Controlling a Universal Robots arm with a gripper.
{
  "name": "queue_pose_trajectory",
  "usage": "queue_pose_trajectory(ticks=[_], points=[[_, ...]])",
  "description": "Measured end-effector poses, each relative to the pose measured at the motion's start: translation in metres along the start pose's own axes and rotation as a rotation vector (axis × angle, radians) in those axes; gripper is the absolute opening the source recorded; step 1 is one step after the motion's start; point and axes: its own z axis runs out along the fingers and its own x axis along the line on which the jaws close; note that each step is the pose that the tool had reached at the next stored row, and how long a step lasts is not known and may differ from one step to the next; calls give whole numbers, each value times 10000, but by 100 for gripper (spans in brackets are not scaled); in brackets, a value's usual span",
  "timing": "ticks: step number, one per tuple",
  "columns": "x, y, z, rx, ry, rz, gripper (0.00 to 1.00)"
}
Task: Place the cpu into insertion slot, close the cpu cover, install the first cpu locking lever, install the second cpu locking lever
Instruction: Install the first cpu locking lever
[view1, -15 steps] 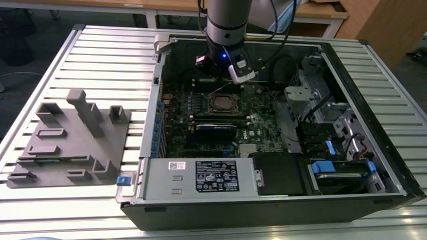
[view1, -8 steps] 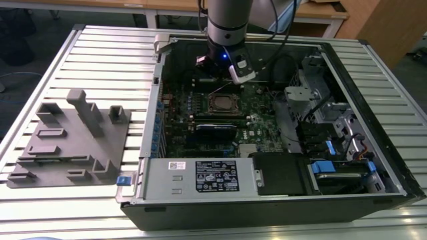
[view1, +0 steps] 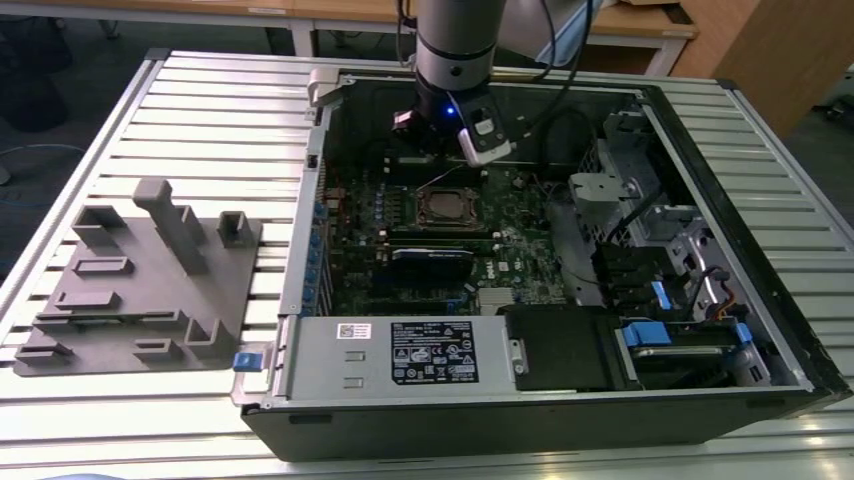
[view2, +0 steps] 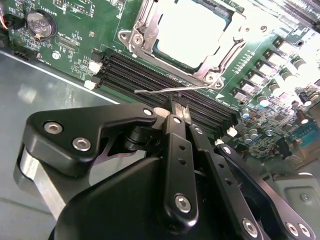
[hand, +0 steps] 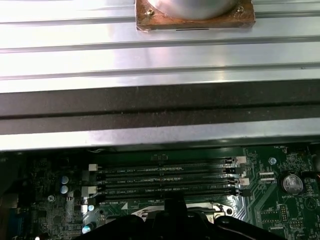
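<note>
- In the second wrist view, the pincer (view2: 178, 104) is pressed together, its tips at a thin wire lever (view2: 200, 88). They do not grip it.
- The lever lies crosswise to the fingers.
- Just beyond, the cpu (view2: 192, 25) sits under the shut cover (view2: 147, 37).
- In the exterior view, the cpu is at frame centre and the arm (view1: 454, 50) at upper centre.

Long black memory slots (view2: 150, 75) run just under the tips of the pincer (view2: 178, 106), with a round coin battery (view2: 40, 24) well off to one side. In the exterior view, inside the open computer case (view1: 534, 425), a black card module (view1: 430, 260) and a power supply (view1: 400, 350) lie nearer the camera than the pincer. A grey moulded fixture (view1: 147, 275) sits on the slatted table (view1: 200, 110), well apart from the pincer to the exterior view's left.
</note>
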Motion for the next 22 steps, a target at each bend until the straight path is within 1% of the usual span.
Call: queue_pose_trajectory(ticks=[5, 11, 22], points=[[-5, 7, 20, 12, -1, -1, 11], [-23, 7, 27, 75, -5, -1, 11], [-28, 3, 45, 93, -7, -2, 11]])
